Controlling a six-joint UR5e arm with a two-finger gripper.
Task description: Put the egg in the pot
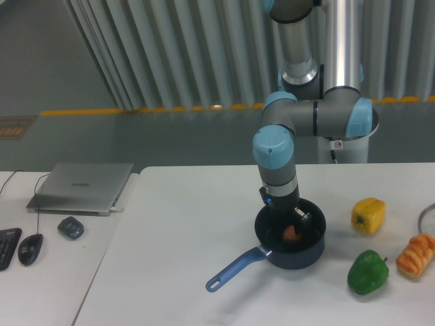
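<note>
Now: egg (291, 234) in pot (302, 255) | gripper (292, 221) above, grip unclear | yellow pepper (368, 215) nearby

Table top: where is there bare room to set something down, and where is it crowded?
Bare: the wide stretch of white table left of the pot and its handle. Crowded: the right edge, where the yellow pepper, green pepper and pastry cluster. The gripper and egg fill the pot.

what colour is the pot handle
The handle is a lighter blue than the dark navy pot, shown in the fixed camera view.
</note>
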